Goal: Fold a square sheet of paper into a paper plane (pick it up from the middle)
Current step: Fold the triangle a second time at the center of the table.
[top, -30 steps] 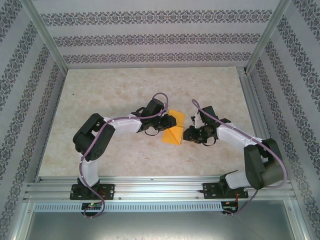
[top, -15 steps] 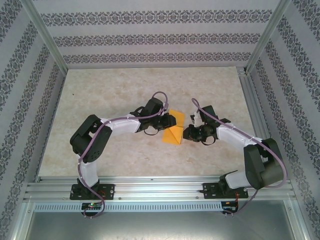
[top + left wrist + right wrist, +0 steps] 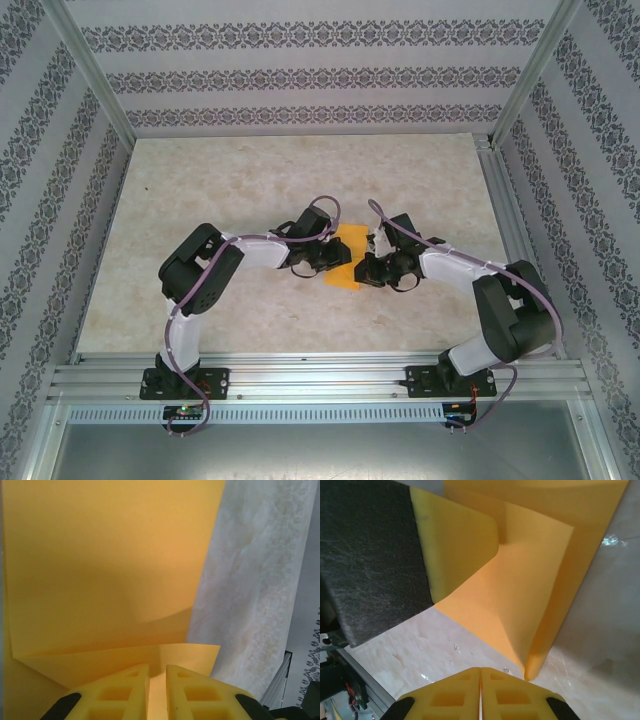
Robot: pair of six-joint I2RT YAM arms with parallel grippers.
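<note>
The square sheet of paper [image 3: 350, 246] is orange-yellow, partly folded, and lies mid-table between my two grippers. My left gripper [image 3: 336, 258] comes at it from the left. In the left wrist view its jaws [image 3: 157, 669] stand a thin gap apart with a folded flap of the paper [image 3: 110, 570] between them. My right gripper [image 3: 368, 268] is at the sheet's right edge. Its yellow fingers [image 3: 480, 671] are pressed together with nothing between them, and the pointed bottom corner of the paper [image 3: 520, 595] sits just beyond their tips.
The marble-look table top [image 3: 250, 180] stretches away behind and to both sides of the arms. Aluminium rails run along the front [image 3: 320, 378] and the right edge [image 3: 503, 210]. Patterned walls [image 3: 300, 75] close in the back and sides.
My right arm has pushed inward toward the left one, which has moved down. The paper's shape is about the same, with more of it covered by the grippers. Both grippers have closed down.
</note>
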